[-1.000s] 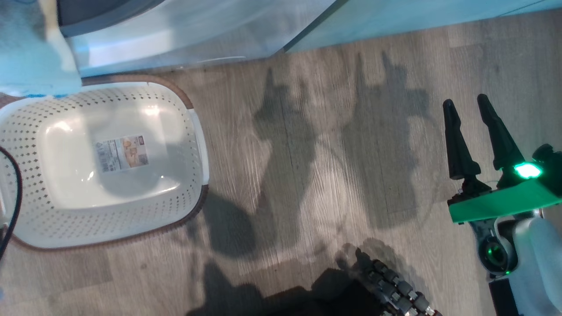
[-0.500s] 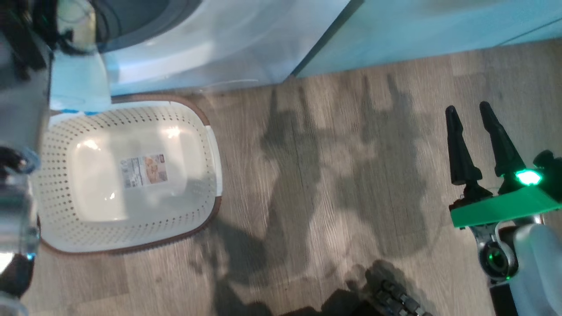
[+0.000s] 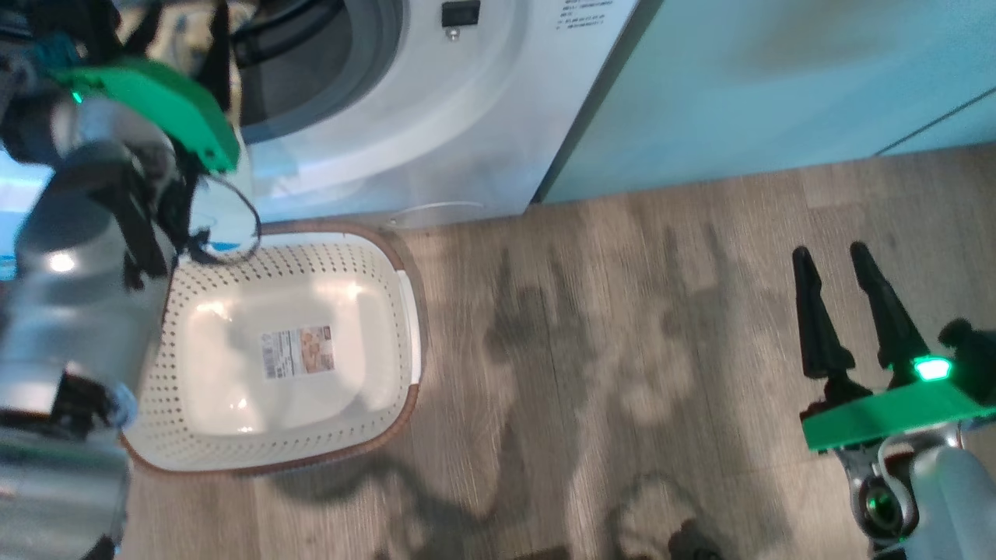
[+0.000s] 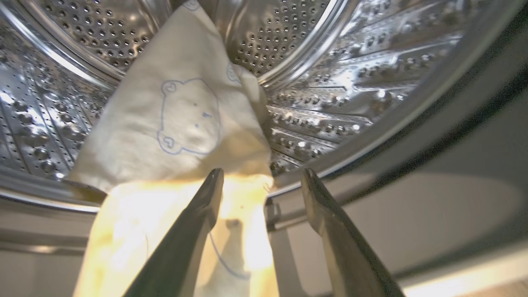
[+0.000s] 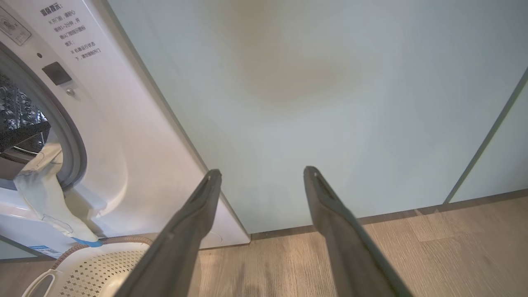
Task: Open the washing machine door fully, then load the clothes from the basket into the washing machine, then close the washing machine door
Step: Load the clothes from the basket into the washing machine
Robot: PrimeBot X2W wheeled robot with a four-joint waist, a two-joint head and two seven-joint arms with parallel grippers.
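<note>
The white washing machine (image 3: 436, 132) stands with its drum mouth uncovered; its door is out of view. My left gripper (image 4: 262, 173) is open at the steel drum (image 4: 338, 103). A cream garment with a bear outline (image 4: 181, 123) lies partly inside the drum and hangs out over the lip under the left finger (image 4: 194, 218). From the right wrist view the garment (image 5: 41, 194) droops from the opening, its blue end just above the basket (image 5: 103, 264). The cream basket (image 3: 194, 389) on the floor holds no clothes, only its base label. My right gripper (image 3: 827, 253) hovers open over the floor, far right.
Pale-green cabinet doors (image 3: 778, 85) run right of the washer, and the right gripper (image 5: 262, 171) faces them. My left arm (image 3: 85, 257) hangs over the basket's left side. Wood floor (image 3: 622, 350) lies between basket and right gripper.
The head camera has tilted up, bringing the washer front into the picture. My left arm has come into view, reaching to the drum mouth. The right gripper stays open in place.
</note>
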